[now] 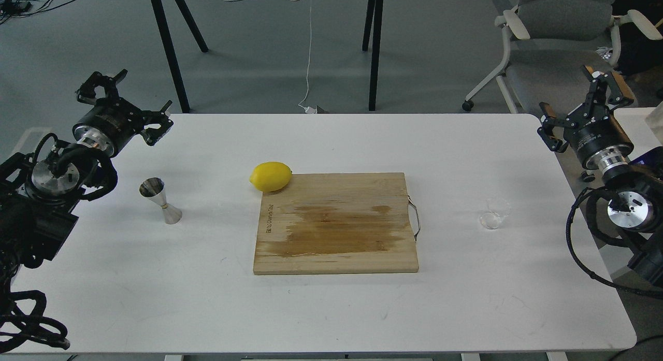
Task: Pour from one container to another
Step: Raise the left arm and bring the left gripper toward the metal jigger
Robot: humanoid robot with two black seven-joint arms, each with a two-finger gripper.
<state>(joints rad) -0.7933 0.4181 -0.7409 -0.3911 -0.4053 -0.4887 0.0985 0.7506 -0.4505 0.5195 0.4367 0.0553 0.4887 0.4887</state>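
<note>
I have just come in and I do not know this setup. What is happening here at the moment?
Nothing is being handled yet. Both arms are raised at the table's sides, with the left gripper and the right gripper open and empty. The jigger stands upright on the left, the glass cup on the right, and a cutting board lies between them, a lemon at its corner. Pouring has not started.

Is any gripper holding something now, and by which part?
Nothing is held. Left gripper and right gripper are open; the cup and jigger stand untouched.
</note>
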